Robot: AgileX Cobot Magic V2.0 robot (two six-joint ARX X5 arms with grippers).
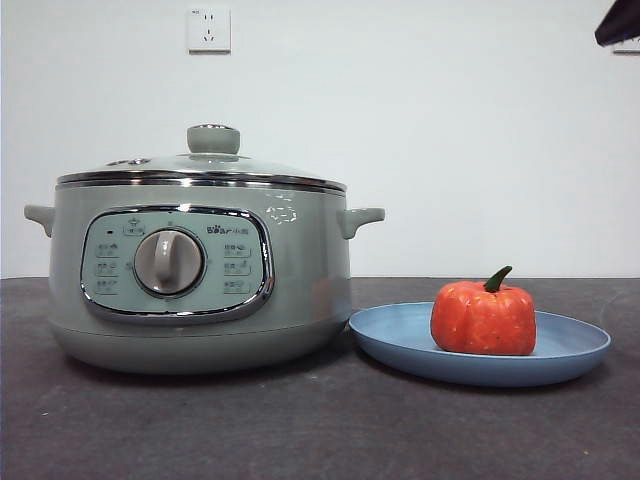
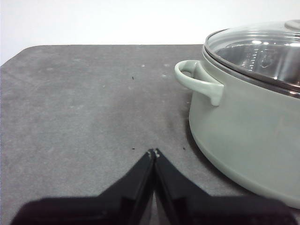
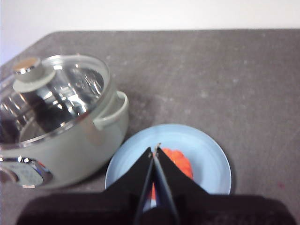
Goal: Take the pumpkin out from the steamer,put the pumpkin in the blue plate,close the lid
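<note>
Left hand (image 2: 154,153) clenched empty, low over the table (image 2: 84,108) beside the steamer (image 1: 200,275). Lid (image 1: 205,165) seated on the steamer's rim. Just right of it, blue plate (image 1: 400,345) carrying the pumpkin (image 1: 484,318), upright, stem up. Right hand (image 3: 155,149) clenched empty, hovering high to the right of the pumpkin.

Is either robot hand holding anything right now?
No. Both hands are shut on nothing: the left hand beside the steamer, the right hand high to the right of the pumpkin.
</note>
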